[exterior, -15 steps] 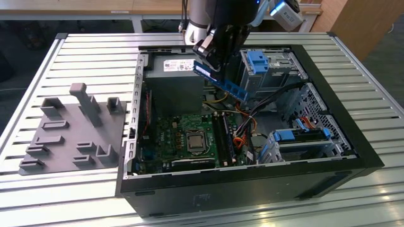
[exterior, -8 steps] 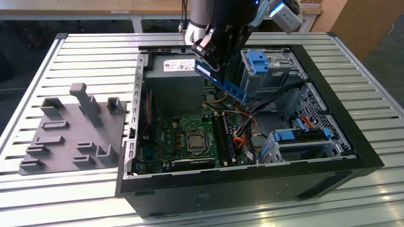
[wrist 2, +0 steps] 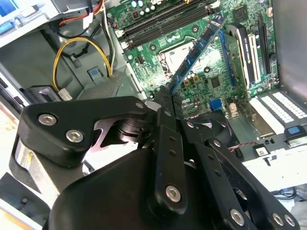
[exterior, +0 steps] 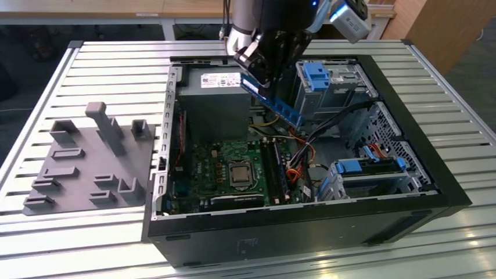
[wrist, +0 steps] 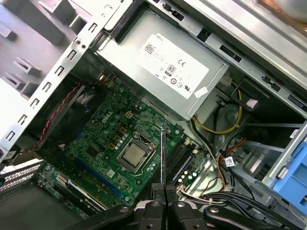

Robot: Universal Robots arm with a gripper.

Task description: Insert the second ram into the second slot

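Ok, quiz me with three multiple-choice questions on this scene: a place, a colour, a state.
1. Relative to the computer case, the grey tray lies: A) inside it B) on the exterior view's left C) on the exterior view's right
2. The second ram has which colour? A) red B) yellow C) blue
3. The second ram is: A) held by the pincer above the motherboard B) seated in a slot C) lying on the tray
Answers: B, the tray sits outside the case wall; C, its board is blue; A, the pincer clamps near the middle and the stick hangs in the air.
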